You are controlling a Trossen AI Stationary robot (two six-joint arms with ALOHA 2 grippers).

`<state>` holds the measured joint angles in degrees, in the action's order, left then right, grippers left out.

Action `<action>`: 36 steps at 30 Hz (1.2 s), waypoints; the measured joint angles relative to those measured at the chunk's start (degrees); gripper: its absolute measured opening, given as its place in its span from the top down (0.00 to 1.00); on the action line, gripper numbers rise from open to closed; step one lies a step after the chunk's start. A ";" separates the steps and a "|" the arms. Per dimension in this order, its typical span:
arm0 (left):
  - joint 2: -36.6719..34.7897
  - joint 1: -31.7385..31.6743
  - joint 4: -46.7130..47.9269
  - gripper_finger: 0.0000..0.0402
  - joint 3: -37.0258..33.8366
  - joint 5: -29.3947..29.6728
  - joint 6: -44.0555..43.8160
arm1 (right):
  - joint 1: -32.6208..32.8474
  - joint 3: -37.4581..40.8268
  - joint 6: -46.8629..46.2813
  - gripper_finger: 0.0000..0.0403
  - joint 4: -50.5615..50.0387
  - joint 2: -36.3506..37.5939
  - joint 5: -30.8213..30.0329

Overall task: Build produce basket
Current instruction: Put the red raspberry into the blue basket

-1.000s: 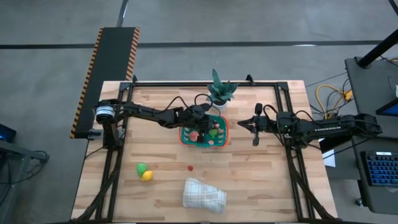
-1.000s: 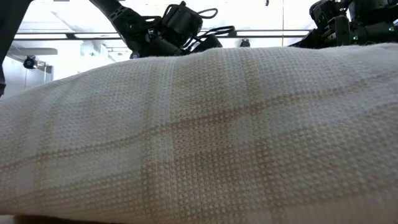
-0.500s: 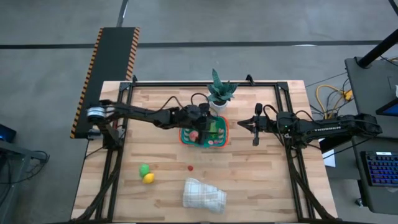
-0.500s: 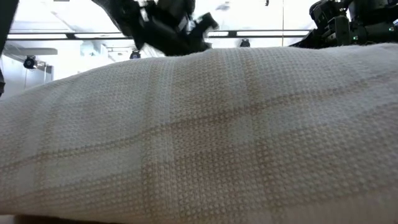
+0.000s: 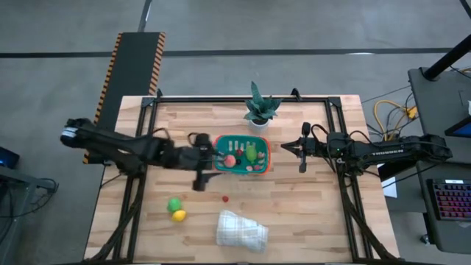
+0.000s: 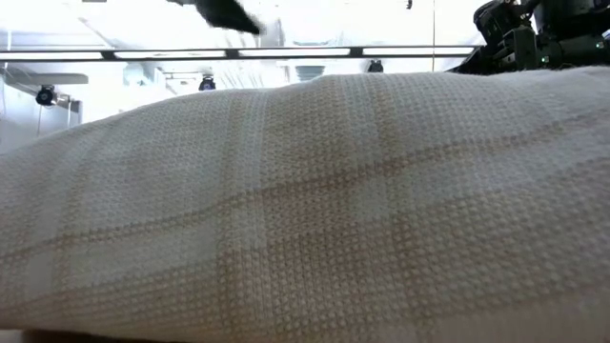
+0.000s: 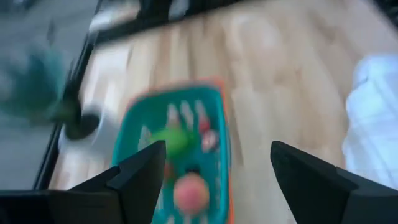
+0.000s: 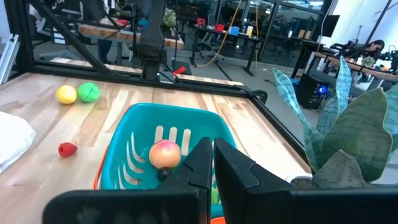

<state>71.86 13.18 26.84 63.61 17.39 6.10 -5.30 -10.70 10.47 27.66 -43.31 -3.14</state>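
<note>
The teal basket (image 5: pixel 223 142) with an orange rim stands mid-table. In it lie a pink fruit (image 5: pixel 229 160), a green piece (image 5: pixel 251 153) and small red bits. My left gripper (image 5: pixel 205 157) hovers just left of the basket, open and empty; its fingers (image 7: pixel 140 177) frame the basket (image 7: pixel 214 118) in the left wrist view. My right gripper (image 5: pixel 302 153) waits shut to the basket's right. A green piece (image 5: pixel 174 204), a yellow piece (image 5: pixel 178 215) and a red berry (image 5: pixel 225 197) lie loose on the table toward the near left.
A folded white cloth (image 5: pixel 241 231) lies near the front edge and fills the low view (image 6: pixel 305 210). A potted plant (image 5: pixel 259 109) stands just beyond the basket and close beside my right gripper (image 8: pixel 211 168) in the right wrist view. Bare wood lies left and right of the basket.
My left gripper has drawn back from over the basket toward the table's left edge, moving fast. The pink fruit stays lying in the basket.
</note>
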 joint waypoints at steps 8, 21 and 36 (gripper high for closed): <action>-5.21 8.53 12.00 0.32 -1.10 6.49 -23.55 | 0.01 0.00 0.04 0.98 0.11 -0.02 0.00; 6.09 10.03 10.91 0.32 -1.52 3.81 -22.05 | 0.02 0.00 -0.03 0.98 0.09 -0.01 0.00; 19.12 10.20 10.62 0.32 0.70 1.26 -11.82 | 0.00 0.00 -0.01 0.98 0.34 0.00 0.00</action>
<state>90.98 23.38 37.46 64.31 18.64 -5.72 -5.30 -10.70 10.46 28.00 -43.31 -3.14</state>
